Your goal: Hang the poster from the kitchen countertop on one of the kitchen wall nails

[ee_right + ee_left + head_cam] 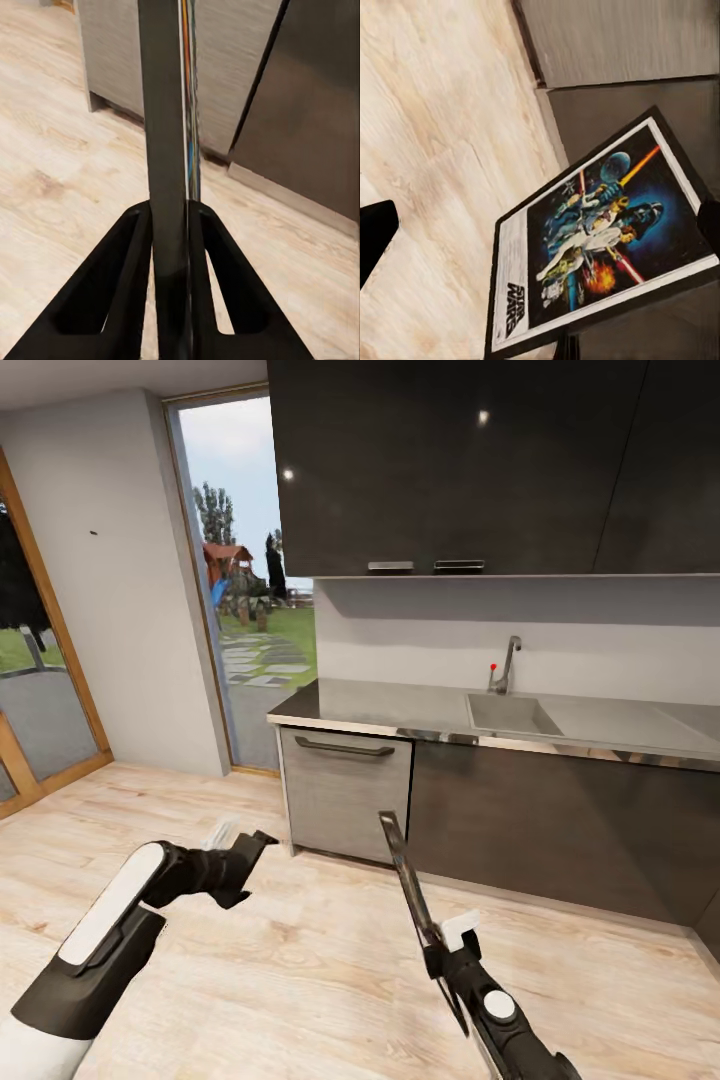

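Pick-up: done, by the look of it. The poster (404,880) is off the kitchen countertop (400,710) and rides in the right gripper (437,943), seen edge-on in the head view as a thin dark strip rising from the fingers.
Right gripper: clamped on the poster; in the right wrist view both black fingers (124,289) press against the frame's edge (169,150), one on each side.
Poster face: the left wrist view shows its printed side (600,240), black frame, white border and "STAR WARS" title, tilted above the wooden floor (435,150).
Left gripper: (243,857) holds nothing; it hangs low over the floor left of the poster. Its fingers seem parted, but the pictures do not settle this.
Left to do: carrying the poster to the wall and hanging it. A small dark mark on the pale wall (93,532), high at the left beside the glass door (245,590), is probably the wall nail.
Position: the robot faces the cabinets, and the nail wall is well apart, off to the left and much higher than the poster now sits.
Surroundings: sink (510,715) and chrome tap (505,665) on the countertop, dark upper cabinets (450,460), a light drawer front (345,790) just beyond the poster.
In the way: the floor towards the wall looks open; the cabinet corner is near the poster's top edge, so a turn could graze it.
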